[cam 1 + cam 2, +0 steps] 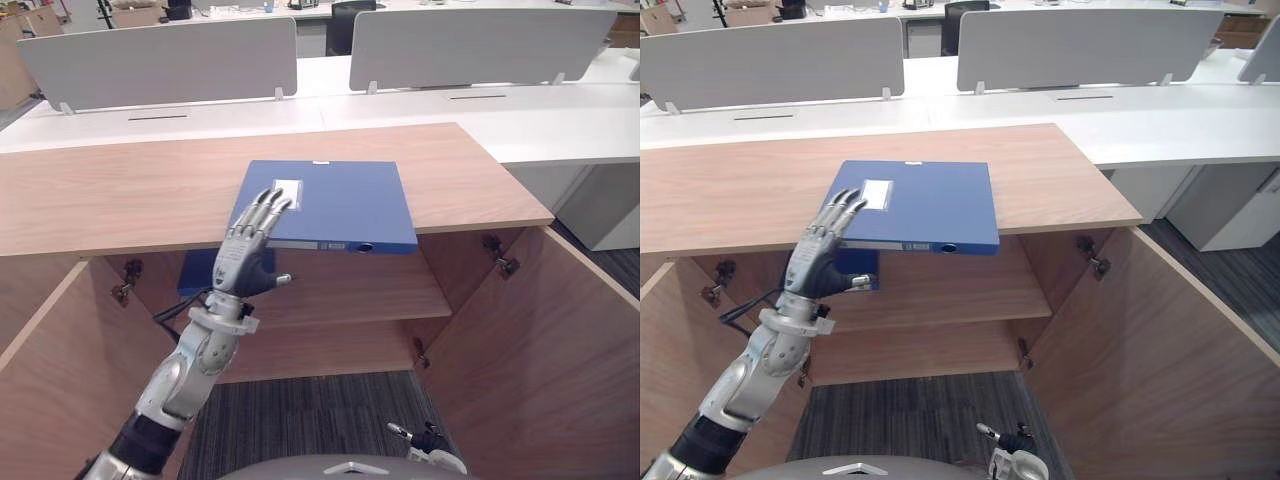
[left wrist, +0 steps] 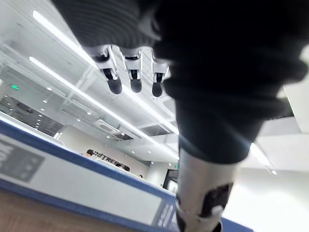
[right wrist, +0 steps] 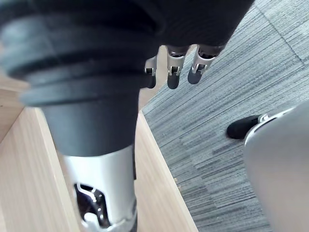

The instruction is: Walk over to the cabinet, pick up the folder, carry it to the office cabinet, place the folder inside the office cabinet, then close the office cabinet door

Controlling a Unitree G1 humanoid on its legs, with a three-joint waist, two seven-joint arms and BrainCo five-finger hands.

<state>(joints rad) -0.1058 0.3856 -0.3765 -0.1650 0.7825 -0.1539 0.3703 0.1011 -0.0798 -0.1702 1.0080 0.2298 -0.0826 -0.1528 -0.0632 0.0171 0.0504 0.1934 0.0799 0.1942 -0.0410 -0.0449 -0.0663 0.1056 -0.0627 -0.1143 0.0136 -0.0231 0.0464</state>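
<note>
Pick-up step: the left hand (image 1: 245, 262), fingers straight, lay over the blue folder (image 1: 340, 205); clamping its overhanging edge seemed next.

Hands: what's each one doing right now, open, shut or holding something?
Left hand: open, straight fingers at the near left corner of the folder, no grip.
Right hand: open, fingers relaxed, holding nothing.

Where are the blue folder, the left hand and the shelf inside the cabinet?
blue folder (image 1: 340, 205): left eye view, middle of its top cover.
left hand (image 1: 243, 263): left eye view, back of the hand.
shelf (image 1: 365, 290): left eye view, bare part of the board below the folder.
</note>
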